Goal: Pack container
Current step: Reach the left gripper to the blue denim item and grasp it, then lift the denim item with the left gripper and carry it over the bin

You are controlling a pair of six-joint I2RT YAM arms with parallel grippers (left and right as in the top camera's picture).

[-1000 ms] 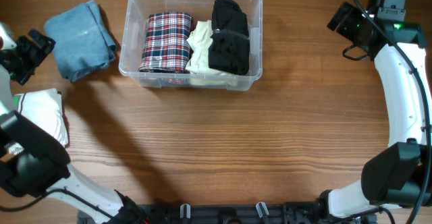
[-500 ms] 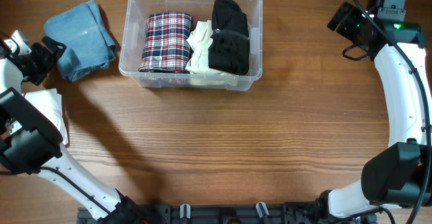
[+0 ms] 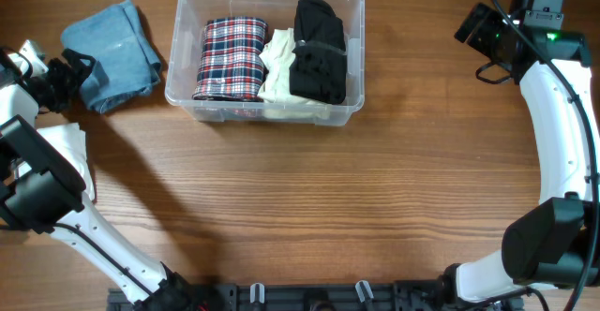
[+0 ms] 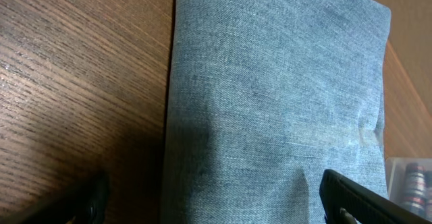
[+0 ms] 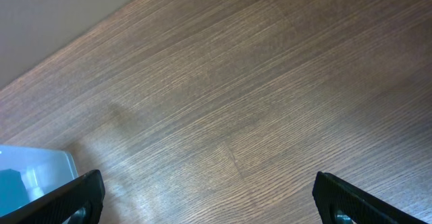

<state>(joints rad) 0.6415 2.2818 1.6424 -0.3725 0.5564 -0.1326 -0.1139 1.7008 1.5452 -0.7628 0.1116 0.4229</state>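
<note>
One container [image 3: 267, 114], between left fingers [image 4: 351, 200] and right fingers [image 5: 347, 204], touching neither

In the left wrist view the folded denim garment [image 4: 270, 96] runs off the top and bottom edges. Only the tips of the left gripper [image 4: 216, 198] show in the lower corners, and the container [image 4: 409, 183] is a cut-off sliver at the right edge, its contents too small to tell. The right wrist view shows just the two tips of the right gripper [image 5: 209, 197] and a blurred container corner at lower left. From overhead, the left arm [image 3: 37, 180] covers part of a white folded cloth [image 3: 70, 152].
</note>
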